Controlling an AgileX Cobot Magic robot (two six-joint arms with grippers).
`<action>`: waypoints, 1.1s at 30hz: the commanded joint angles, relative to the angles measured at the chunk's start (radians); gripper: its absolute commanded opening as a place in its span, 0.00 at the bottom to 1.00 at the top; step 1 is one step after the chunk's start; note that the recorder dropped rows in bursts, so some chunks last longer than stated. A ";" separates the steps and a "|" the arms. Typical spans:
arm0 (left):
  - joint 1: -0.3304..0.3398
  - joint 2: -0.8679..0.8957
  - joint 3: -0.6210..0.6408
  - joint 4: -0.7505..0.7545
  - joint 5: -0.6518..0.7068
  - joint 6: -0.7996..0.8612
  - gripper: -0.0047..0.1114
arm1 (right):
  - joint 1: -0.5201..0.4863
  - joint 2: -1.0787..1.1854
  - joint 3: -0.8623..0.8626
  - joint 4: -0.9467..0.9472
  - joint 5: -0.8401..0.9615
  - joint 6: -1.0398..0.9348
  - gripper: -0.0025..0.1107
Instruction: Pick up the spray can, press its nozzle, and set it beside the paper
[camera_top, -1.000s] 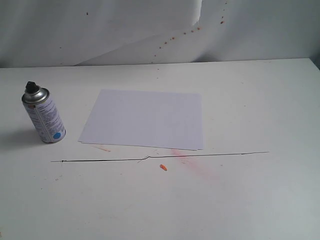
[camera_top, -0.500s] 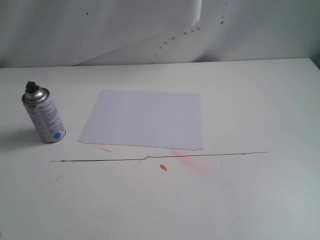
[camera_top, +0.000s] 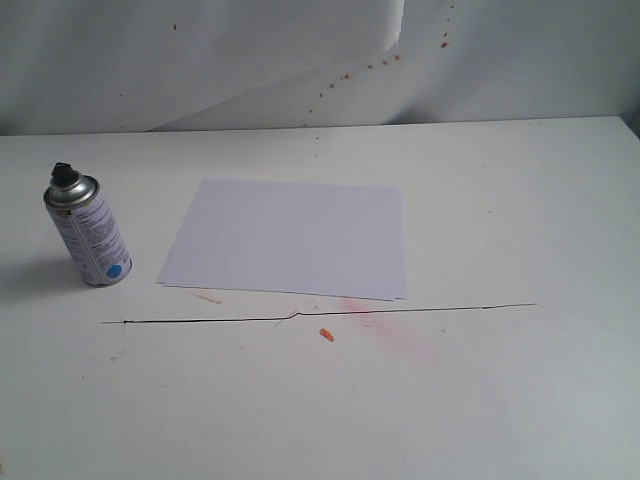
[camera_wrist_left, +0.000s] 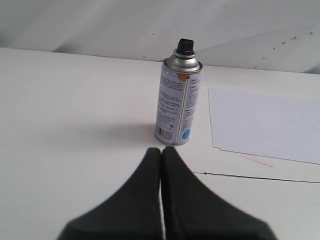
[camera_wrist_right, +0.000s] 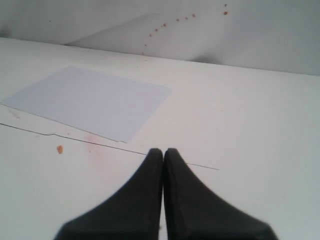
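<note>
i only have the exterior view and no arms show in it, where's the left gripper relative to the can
observer: the left gripper is shut and empty. It points at the spray can, which stands upright just beyond its tips, not touching.
operator: and the right one
observer: the right gripper is shut too and holds nothing. The paper lies flat ahead of it, well clear of its tips.
operator: anything on the side of the can i can't see
observer: yes, the left wrist view shows a barcode low on the label. The black nozzle sits on top, uncovered.
</note>
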 joint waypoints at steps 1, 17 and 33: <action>-0.006 -0.004 0.005 0.002 -0.005 0.002 0.04 | 0.033 -0.008 0.040 -0.016 -0.022 0.007 0.02; -0.006 -0.004 0.005 0.002 -0.007 0.002 0.04 | -0.051 -0.080 0.052 -0.016 0.030 -0.044 0.02; -0.006 -0.004 0.005 0.002 -0.007 0.002 0.04 | -0.096 -0.080 0.052 -0.016 0.024 -0.046 0.02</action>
